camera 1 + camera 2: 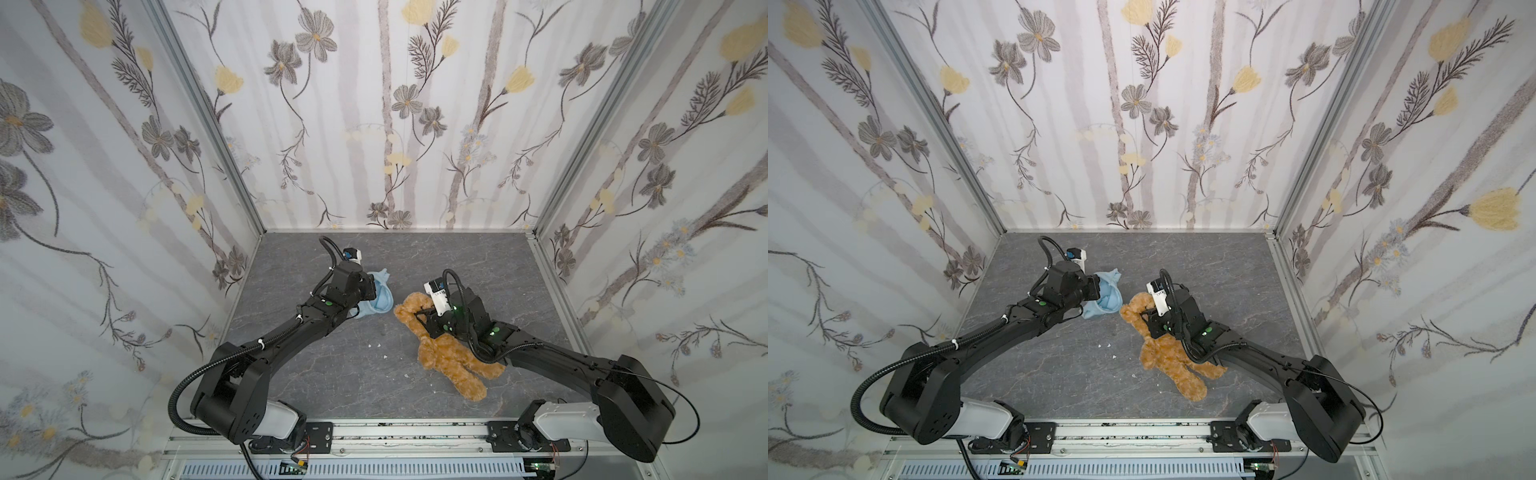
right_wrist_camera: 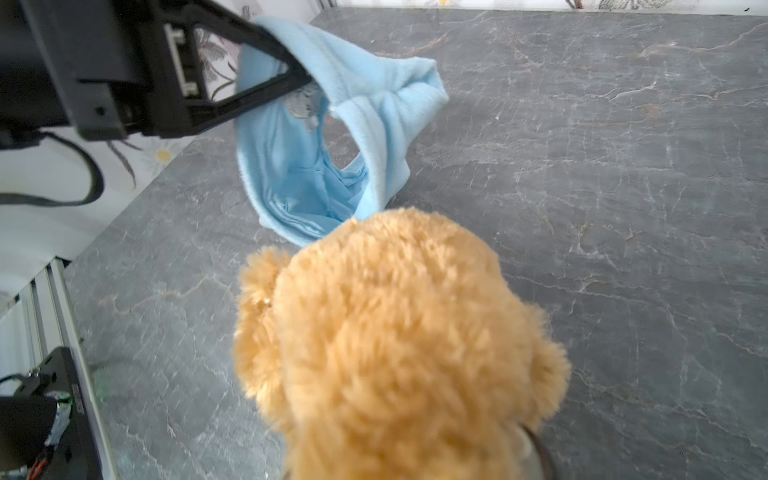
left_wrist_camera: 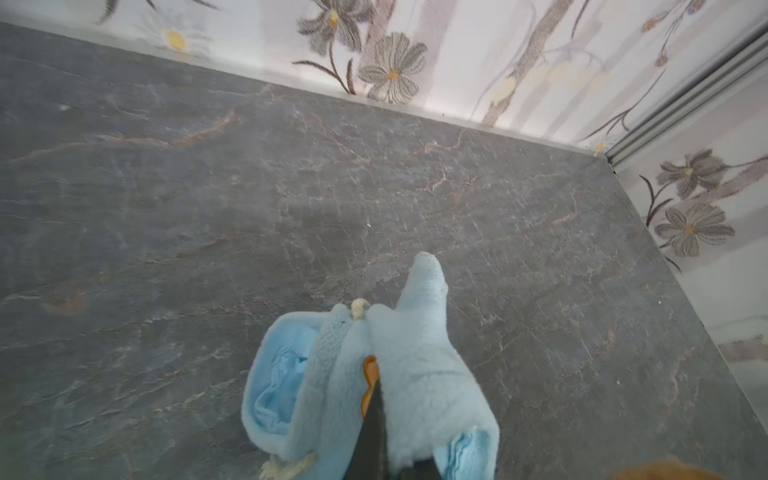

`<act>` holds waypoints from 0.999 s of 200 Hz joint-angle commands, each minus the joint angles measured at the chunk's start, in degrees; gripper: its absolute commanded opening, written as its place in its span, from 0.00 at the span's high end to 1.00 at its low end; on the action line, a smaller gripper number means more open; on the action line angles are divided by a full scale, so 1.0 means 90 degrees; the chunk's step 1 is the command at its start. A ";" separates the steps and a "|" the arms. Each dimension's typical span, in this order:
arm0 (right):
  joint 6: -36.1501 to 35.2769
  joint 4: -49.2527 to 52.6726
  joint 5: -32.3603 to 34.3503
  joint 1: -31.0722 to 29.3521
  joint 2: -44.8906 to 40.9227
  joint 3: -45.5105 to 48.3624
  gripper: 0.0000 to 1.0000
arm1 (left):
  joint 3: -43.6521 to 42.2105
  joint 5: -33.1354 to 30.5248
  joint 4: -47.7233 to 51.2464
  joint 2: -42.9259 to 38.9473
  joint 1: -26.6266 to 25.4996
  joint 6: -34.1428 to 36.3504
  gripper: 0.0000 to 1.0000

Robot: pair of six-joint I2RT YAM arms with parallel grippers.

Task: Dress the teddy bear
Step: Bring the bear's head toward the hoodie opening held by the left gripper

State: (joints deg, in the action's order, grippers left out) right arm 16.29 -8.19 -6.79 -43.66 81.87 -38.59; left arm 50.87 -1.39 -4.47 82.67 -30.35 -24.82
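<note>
The teddy bear, golden-brown and fluffy, is held up over the grey table right of centre, head toward the back. My right gripper is closing tighter on it at the neck. In the right wrist view the bear's head fills the foreground, and only the edge of one of my fingers shows. My left gripper is shut on a light-blue hooded top. It holds the top's opening up toward the bear's head, a small gap apart.
Small white crumbs lie on the grey marbled table between the arms. Floral-papered walls close in the back and both sides. A metal rail runs along the front edge.
</note>
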 commanded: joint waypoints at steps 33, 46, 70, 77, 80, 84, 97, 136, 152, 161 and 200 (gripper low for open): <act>0.0415 -0.0631 0.0690 -0.0672 -0.0492 0.0499 0.79 | -0.0174 0.0168 -0.0216 0.0416 -0.0658 -0.0951 1.00; 0.0655 -0.0760 0.1118 -0.0767 -0.0274 0.0406 0.79 | -0.0165 0.0210 -0.0216 0.0477 -0.0799 -0.0987 1.00; 0.0982 -0.0783 0.1671 -0.0876 0.0168 0.0210 0.83 | -0.0203 0.0249 -0.0226 0.0458 -0.0936 -0.1138 1.00; 0.1057 -0.0814 0.1821 -0.0898 0.0258 0.0178 0.84 | -0.0203 0.0275 -0.0221 0.0444 -0.0962 -0.1132 1.00; 0.1100 -0.0793 0.1903 -0.0903 0.0292 0.0164 0.85 | -0.0208 0.0286 -0.0221 0.0435 -0.0975 -0.1138 1.00; 0.1157 -0.0756 0.2008 -0.0910 0.0341 0.0149 0.85 | -0.0222 0.0289 -0.0221 0.0419 -0.0981 -0.1145 1.00; 0.1212 -0.0717 0.2220 -0.0923 0.0489 0.0072 0.86 | -0.0249 0.0278 -0.0226 0.0364 -0.0993 -0.1158 1.00; 0.1093 -0.0822 0.2148 -0.1006 0.0783 0.0047 0.86 | -0.0237 0.0366 -0.0236 0.0336 -0.1017 -0.1183 1.00; 0.1017 -0.0830 0.2121 -0.1047 0.0875 0.0015 0.86 | -0.0214 0.0416 -0.0245 0.0356 -0.1032 -0.1224 1.00; 0.0969 -0.0795 0.2122 -0.1074 0.0944 -0.0031 0.86 | -0.0203 0.0454 -0.0253 0.0372 -0.1047 -0.1241 1.00; 0.0525 -0.0900 0.2024 -0.1270 0.1016 -0.0078 0.86 | -0.0132 0.0625 -0.0265 0.0450 -0.1058 -0.1382 1.00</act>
State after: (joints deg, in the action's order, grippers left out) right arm 24.64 -12.71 11.44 -53.93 90.76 -38.85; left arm 48.80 3.20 -4.58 86.28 -39.81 -35.86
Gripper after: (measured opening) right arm 0.227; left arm 0.047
